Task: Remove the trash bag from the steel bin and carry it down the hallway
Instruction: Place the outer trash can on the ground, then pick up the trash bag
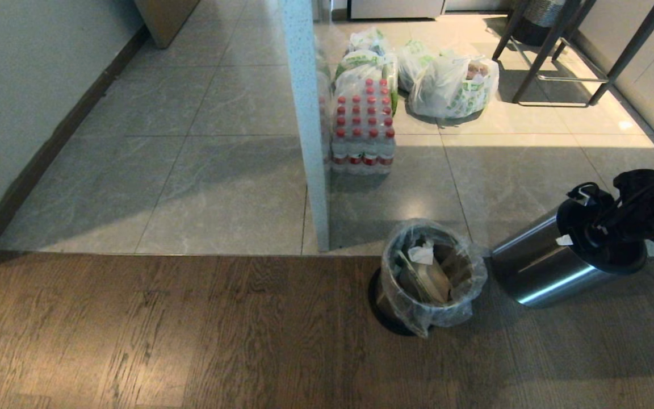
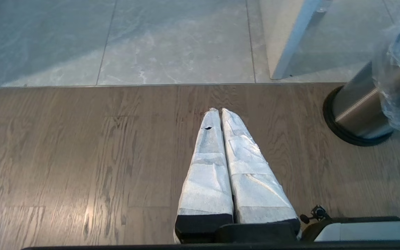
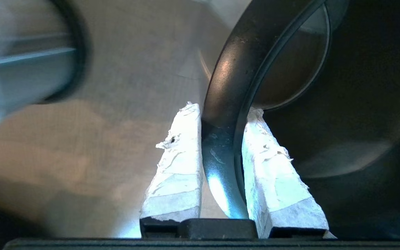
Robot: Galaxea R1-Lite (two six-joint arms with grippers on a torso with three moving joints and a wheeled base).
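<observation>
Right gripper [image 3: 221,121] at right edge of head view – white-wrapped fingers [image 3: 179,166] clamped on a black rim. Left gripper [image 2: 219,111] parked low – fingers together.

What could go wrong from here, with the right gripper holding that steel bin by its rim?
1. The right gripper pinches only the black rim of the steel bin, which stands on the floor; it might slip and fall over.
2. That bin is close to the trash bag; a swing could snag the thin plastic or tip it over.
3. The bag is open at the top, so scraps may spill when it is lifted.
</observation>
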